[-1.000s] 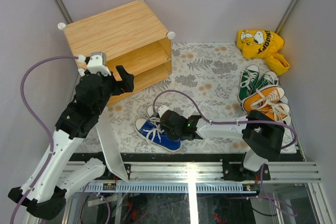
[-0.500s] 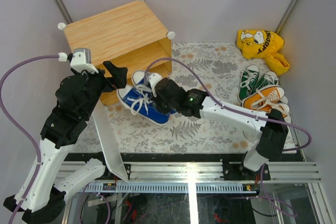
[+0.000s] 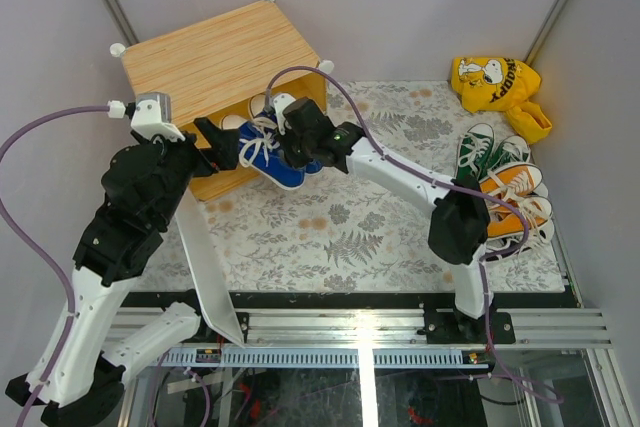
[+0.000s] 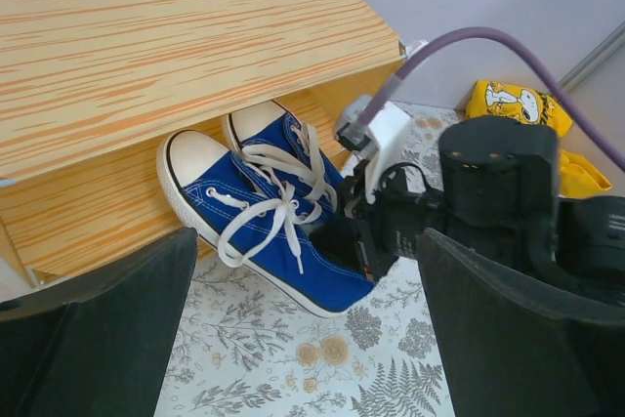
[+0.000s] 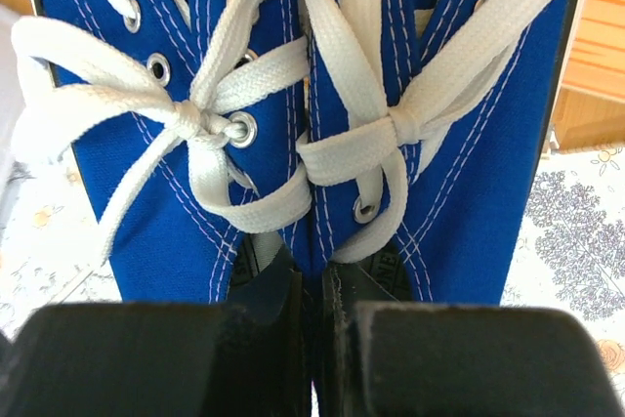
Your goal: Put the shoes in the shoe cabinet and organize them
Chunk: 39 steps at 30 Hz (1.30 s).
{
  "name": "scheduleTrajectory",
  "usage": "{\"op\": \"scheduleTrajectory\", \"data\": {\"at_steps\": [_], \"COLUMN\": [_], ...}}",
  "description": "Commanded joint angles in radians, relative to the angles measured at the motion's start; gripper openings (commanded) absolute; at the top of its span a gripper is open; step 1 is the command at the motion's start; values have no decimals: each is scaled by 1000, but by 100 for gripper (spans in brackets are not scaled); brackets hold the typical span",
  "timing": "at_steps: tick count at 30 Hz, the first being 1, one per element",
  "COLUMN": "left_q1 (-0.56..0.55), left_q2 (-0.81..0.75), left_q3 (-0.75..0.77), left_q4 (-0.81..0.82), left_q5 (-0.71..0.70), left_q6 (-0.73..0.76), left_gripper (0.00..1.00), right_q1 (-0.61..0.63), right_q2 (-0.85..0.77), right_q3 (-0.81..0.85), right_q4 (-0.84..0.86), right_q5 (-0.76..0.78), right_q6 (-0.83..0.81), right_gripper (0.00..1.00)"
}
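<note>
The right end effector [image 3: 300, 140] is grasping a pair of blue lace-up canvas sneakers [image 4: 264, 217], its fingers clenched on the inner collars between the two shoes. Ahead of it, the white toes are poking into the upper shelf of the wood-topped, box-shaped shoe cabinet [image 3: 215, 52]. The left end effector [image 3: 222, 144] is hovering released, fingers spread, well above those toes.

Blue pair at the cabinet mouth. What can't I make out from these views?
- Top view: the cabinet top hides its shelves' depth.
- Left wrist: whether the blue shoes rest on the shelf; they hide the contact themselves. Right wrist: they fill the frame.
- The far shoe's heel: the right gripper covers it in the left wrist view.
- Top view: the shoe pile count; the right arm covers part of it.
</note>
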Motion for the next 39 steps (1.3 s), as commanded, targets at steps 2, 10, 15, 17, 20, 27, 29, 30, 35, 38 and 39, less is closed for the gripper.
{"op": "scheduleTrajectory", "data": {"at_steps": [2, 10, 15, 17, 20, 27, 29, 30, 35, 38, 39], "left_q1": [-2, -2, -3, -3, -3, -3, -2, -3, -3, -3, -3], "left_q2": [-12, -15, -15, -14, -13, -21, -19, -16, -9, -6, -4], "left_q3": [14, -7, -18, -22, -24, -27, -32, -34, -33, -31, -30], "left_q4": [2, 2, 8, 10, 9, 9, 9, 9, 10, 10, 10], "left_q5": [-24, -42, -48, -45, -45, -41, -40, -40, -35, -34, -35], "left_q6": [32, 53, 58, 58, 60, 60, 60, 60, 58, 60, 60], "left_gripper": [93, 93, 94, 94, 94, 94, 94, 94, 94, 94, 94], "right_q1": [-37, -71, -80, -84, -90, -101, -103, -105, -106, -105, -105], "right_q2": [10, 41, 73, 97, 146, 231, 239, 239, 243, 243, 238], "right_q3": [183, 189, 244, 274, 337, 441, 443, 443, 425, 410, 399], "right_q4": [193, 327, 344, 350, 348, 376, 399, 409, 453, 459, 465], "right_q5": [-21, 24, 37, 32, 30, 33, 34, 38, 56, 67, 75], "right_q6": [-31, -11, -34, -34, -36, -38, -37, -36, -34, -29, -24], "right_gripper": [0, 0, 1, 1, 1, 2, 2, 2, 7, 19, 25]}}
